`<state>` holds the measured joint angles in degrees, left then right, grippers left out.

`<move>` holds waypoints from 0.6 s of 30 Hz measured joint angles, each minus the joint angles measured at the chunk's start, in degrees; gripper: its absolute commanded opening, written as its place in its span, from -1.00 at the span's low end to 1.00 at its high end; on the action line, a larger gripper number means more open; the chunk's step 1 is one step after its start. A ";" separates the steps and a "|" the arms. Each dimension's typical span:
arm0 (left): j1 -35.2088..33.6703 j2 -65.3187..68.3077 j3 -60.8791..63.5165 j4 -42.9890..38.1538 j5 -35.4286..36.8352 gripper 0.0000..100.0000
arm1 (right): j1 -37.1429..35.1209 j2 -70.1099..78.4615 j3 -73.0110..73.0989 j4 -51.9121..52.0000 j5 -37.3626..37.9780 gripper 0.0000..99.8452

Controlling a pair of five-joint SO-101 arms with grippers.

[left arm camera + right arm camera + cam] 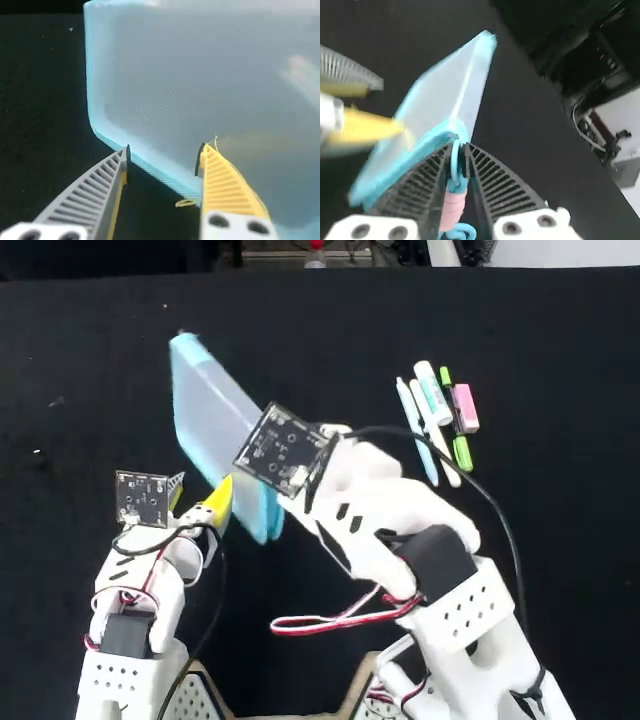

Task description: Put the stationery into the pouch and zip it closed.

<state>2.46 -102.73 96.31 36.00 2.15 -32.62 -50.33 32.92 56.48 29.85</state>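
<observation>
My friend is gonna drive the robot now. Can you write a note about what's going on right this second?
Left pincer: open, tips at the pouch's near corner.
Right pincer: shut on the zip pull at the pouch's near end.
Stationery: in a bunch on the table, apart from the pouch, on the right arm's side.
Done: the pouch is gripped; nothing from the bunch is packed. Whether the zip is open, I cannot tell.
Left to do: put the stationery in, then zip the pouch closed.
</observation>
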 measured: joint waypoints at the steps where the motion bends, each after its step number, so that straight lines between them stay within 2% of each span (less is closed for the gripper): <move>1: -0.09 0.00 0.00 0.00 0.09 -0.53 | -0.35 0.00 0.00 -1.85 -1.76 -0.98; 6: -0.09 0.00 0.00 0.35 4.31 -0.53 | -3.96 0.00 0.00 -7.91 -7.82 -0.98; 11: 0.62 0.00 0.00 0.35 4.92 -0.53 | -7.30 0.00 0.00 -8.62 -8.70 -0.98; 18: 0.79 0.00 0.00 0.35 5.10 -0.53 | -7.82 0.00 0.00 -6.33 -8.97 -0.98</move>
<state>3.25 -102.73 96.31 36.35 7.25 -40.44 -50.33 32.92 50.15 20.88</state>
